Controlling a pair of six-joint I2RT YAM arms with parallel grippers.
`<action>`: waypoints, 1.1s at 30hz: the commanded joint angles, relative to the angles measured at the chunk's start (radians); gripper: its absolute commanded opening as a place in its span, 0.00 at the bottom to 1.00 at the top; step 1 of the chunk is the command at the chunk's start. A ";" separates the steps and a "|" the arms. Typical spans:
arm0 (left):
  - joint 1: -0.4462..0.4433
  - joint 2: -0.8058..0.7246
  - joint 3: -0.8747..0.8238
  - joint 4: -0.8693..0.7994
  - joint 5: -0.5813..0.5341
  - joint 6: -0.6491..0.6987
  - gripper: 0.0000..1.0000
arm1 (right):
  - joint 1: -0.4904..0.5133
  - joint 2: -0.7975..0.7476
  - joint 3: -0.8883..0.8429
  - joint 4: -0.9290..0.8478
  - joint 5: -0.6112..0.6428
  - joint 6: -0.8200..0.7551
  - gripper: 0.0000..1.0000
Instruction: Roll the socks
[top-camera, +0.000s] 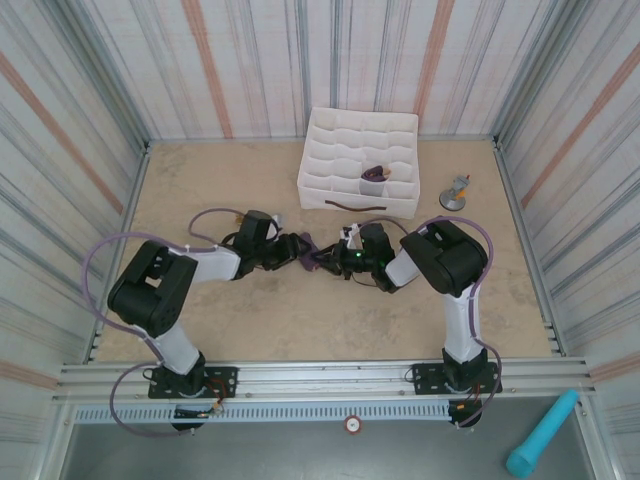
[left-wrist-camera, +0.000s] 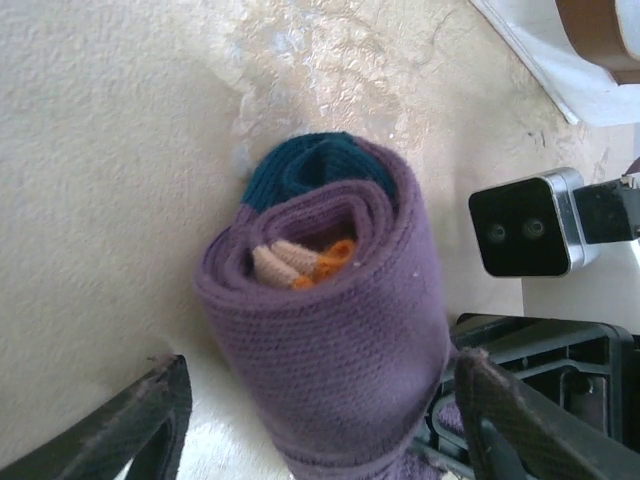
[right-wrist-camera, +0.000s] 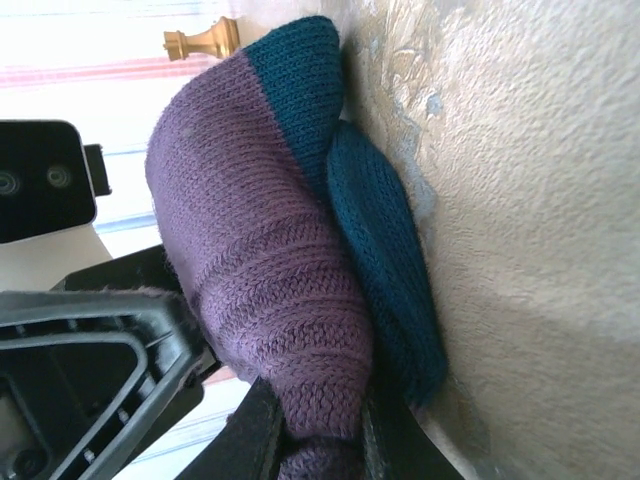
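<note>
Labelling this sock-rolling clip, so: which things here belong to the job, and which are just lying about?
Job:
purple socks, rolled into one bundle

Lying about:
white gridded box
small metal object beside the box
teal tube beyond the near rail

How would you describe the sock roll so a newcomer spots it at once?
From the white gridded box at the far edge of the table, come toward the near edge. Between the robot's fingers lies the sock roll: purple knit with a teal toe, unlike the purple piece inside the box.
</note>
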 joint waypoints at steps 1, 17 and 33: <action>-0.004 0.041 0.009 0.061 -0.021 0.012 0.63 | -0.025 0.132 -0.100 -0.331 0.109 0.061 0.00; -0.011 0.202 -0.029 0.285 -0.004 -0.024 0.63 | -0.028 0.166 -0.091 -0.321 0.086 0.063 0.00; -0.008 0.263 0.000 0.287 0.038 0.017 0.09 | -0.051 0.059 -0.089 -0.457 0.092 -0.055 0.09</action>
